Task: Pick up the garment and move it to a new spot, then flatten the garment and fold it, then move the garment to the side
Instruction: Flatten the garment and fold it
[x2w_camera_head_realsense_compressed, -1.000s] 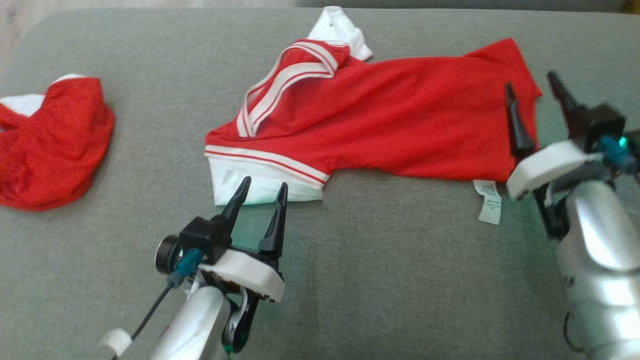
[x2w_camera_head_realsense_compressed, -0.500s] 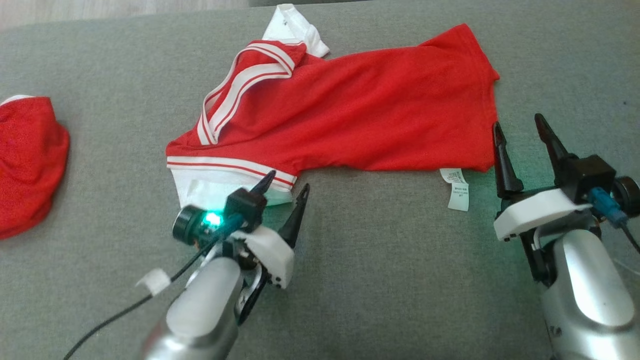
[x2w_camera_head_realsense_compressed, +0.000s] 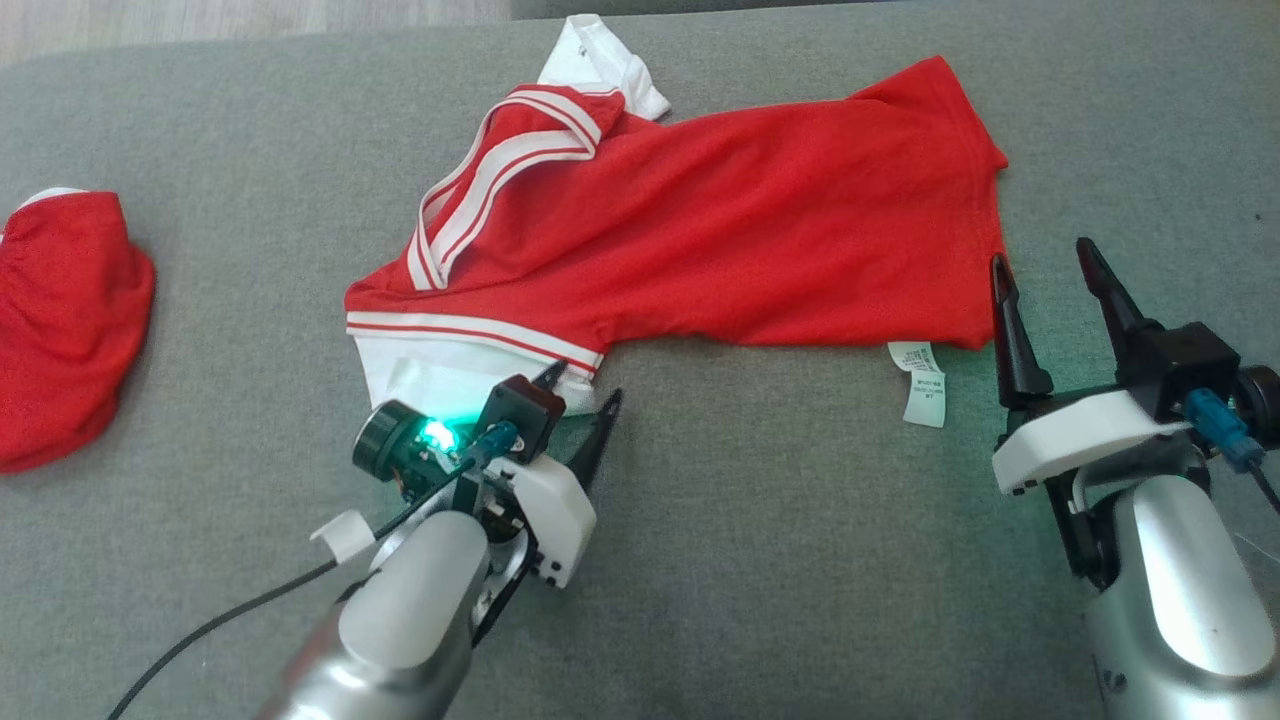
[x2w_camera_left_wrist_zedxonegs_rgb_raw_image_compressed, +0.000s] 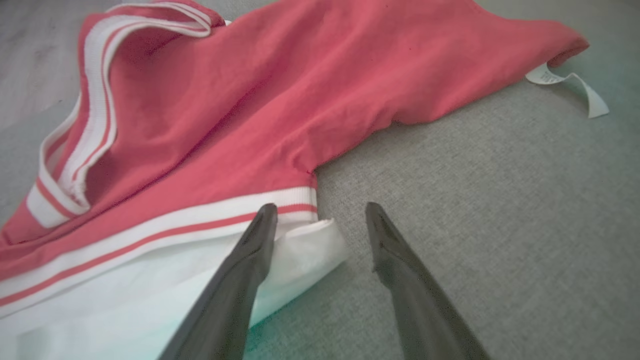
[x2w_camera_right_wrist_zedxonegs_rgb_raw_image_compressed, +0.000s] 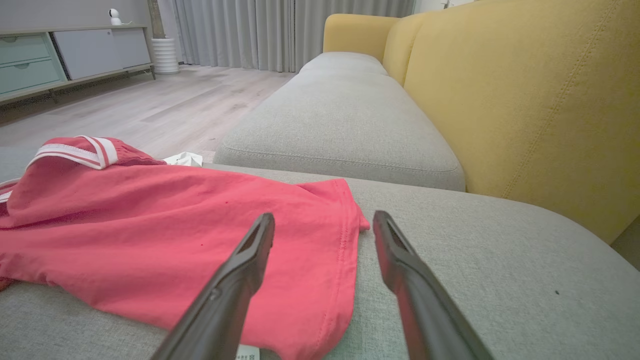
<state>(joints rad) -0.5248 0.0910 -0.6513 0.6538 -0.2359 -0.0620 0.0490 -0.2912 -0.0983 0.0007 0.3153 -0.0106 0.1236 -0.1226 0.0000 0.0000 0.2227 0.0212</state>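
The garment, a red shirt with white striped trim and white sleeves, lies spread across the grey cushion. My left gripper is open at the near white sleeve. In the left wrist view one finger lies over the sleeve, and the sleeve's corner sits between the two fingers of that gripper. My right gripper is open at the shirt's hem, on the right. The hem lies between the fingers of the right gripper, which hold nothing.
A second red garment is bunched at the cushion's left edge. A white care label sticks out of the hem's near corner. In the right wrist view a yellow sofa back rises to the right, with wooden floor beyond.
The head camera has shifted. My left gripper has dropped forward onto the white sleeve's corner. The right gripper has drawn back from over the shirt to its hem edge.
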